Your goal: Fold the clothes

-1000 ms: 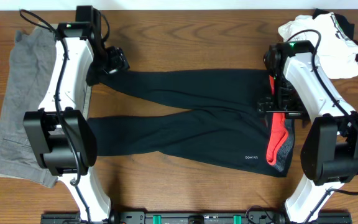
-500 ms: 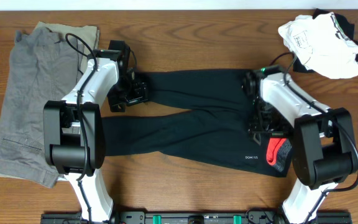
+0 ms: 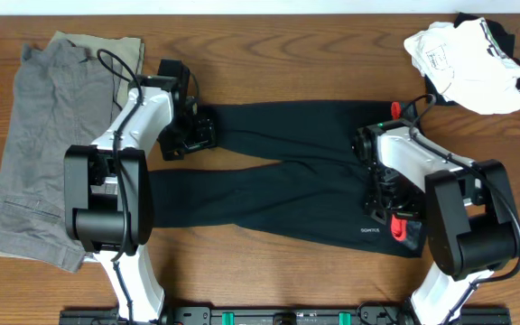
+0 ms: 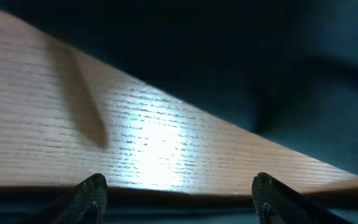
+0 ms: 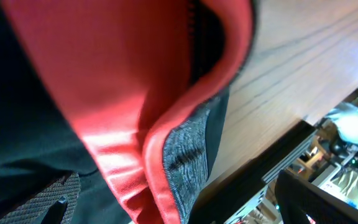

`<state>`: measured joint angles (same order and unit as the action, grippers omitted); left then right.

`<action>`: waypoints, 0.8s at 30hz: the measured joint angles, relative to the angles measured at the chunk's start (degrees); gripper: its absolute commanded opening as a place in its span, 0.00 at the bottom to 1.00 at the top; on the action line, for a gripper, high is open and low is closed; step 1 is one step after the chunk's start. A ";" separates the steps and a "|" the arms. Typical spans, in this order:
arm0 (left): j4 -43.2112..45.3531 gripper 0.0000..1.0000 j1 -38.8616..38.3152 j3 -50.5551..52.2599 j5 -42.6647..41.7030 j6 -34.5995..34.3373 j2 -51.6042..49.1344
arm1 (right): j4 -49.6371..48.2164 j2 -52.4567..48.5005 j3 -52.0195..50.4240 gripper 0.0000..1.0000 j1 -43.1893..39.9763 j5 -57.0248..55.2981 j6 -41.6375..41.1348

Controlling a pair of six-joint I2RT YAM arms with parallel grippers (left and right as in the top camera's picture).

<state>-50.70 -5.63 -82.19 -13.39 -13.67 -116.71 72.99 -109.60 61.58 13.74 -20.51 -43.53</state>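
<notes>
Overhead view. Within the last second both arms have swung inward. My left claw (image 3: 192, 134), jaws apart, now sits at a leg cuff of the leggings (image 3: 287, 171). My right claw (image 3: 388, 206), jaws wide, straddles the waistband (image 3: 397, 227). The leggings lie unfolded across the table (image 3: 269, 271). I judge only the left grasp imminent.

The brown wooden worktop (image 3: 287, 271) carries three lots of clothing. Black leggings (image 3: 296, 181) lie flat across its middle, legs running left, with the red-and-grey waistband (image 3: 397, 227) at the right. Grey trousers (image 3: 34, 153) lie spread along the left side. A crumpled white garment (image 3: 463, 59) sits on something black in the far right corner, apart from the leggings.
</notes>
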 measured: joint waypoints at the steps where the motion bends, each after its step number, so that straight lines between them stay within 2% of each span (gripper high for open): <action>1: 0.20 0.76 0.00 0.57 0.02 0.02 0.00 | 0.26 0.00 -0.13 0.99 -0.66 -0.59 -0.13; 8: 1.05 0.76 0.00 2.16 0.02 0.02 0.00 | -0.09 2.01 -0.72 0.99 -8.98 -3.50 -0.70; 16: 1.66 0.76 0.00 2.16 0.02 0.02 0.00 | -0.72 14.10 -0.68 0.99 -17.14 -6.40 2.97; 21: 1.60 0.76 0.00 2.16 0.02 0.02 0.00 | -4.57 17.49 -0.57 0.99 -25.16 -5.81 5.64; 24: 1.40 0.76 0.00 2.16 0.04 0.02 0.00 | -8.85 17.46 -0.57 0.99 -30.53 -1.64 8.46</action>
<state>-49.30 -5.63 -80.03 -13.34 -13.65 -116.71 64.14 -92.14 61.01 -16.80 -22.15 -35.07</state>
